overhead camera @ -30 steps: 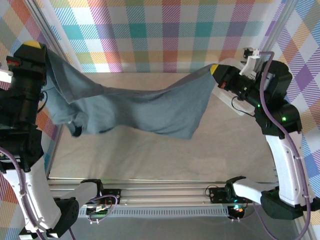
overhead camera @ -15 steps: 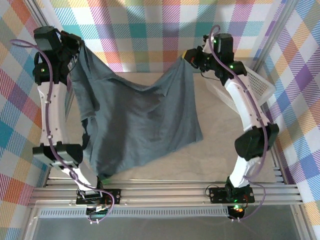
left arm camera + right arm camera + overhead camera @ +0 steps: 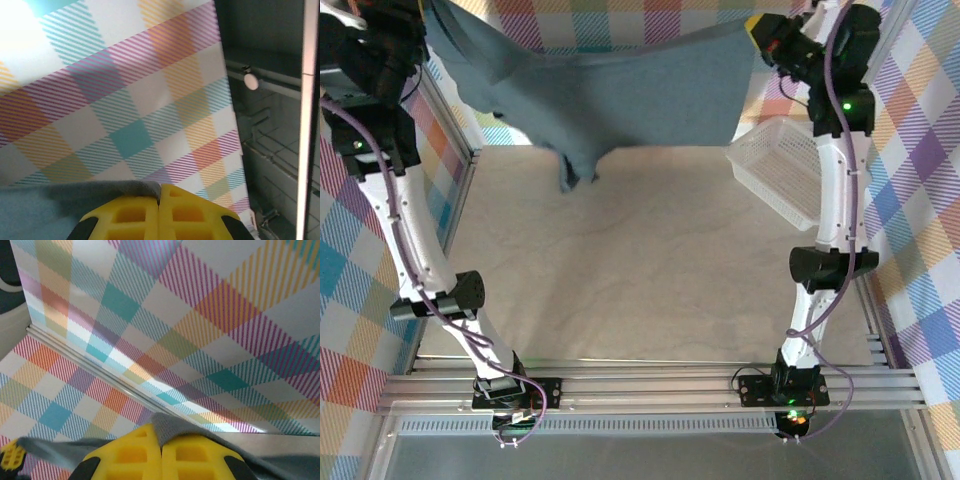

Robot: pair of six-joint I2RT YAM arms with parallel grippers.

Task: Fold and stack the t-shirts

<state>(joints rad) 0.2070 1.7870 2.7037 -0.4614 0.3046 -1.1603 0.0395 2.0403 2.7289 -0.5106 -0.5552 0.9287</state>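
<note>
Moved: both arms, now raised and reaching toward the far wall, with the t-shirt (image 3: 620, 90) carried up off the table (image 3: 650, 290). One table, pale, bare beneath the cloth. One t-shirt, dark grey, hung as a wide band between the arms at the far edge; the top edge is fairly taut, and a bunched corner droops left of centre, apparently clear of the table. One basket (image 3: 785, 165), white and perforated, on the table at far right beside the right arm. One left gripper (image 3: 160, 192), yellow fingers clenched on a shirt edge. One right gripper (image 3: 161, 437), likewise pinched on the opposite edge, cloth draped over its tips. Handling note: this looks like spreading before laying flat. Keep both holds level, lower the hanging edge first and draw toward the near side, so that the drooping corner unrolls rather than tucks under. Difference: half a second ago the shirt sagged deep over the table's middle; now it hangs higher and flatter, and the basket shows only in part, its right side behind the right arm.
</note>
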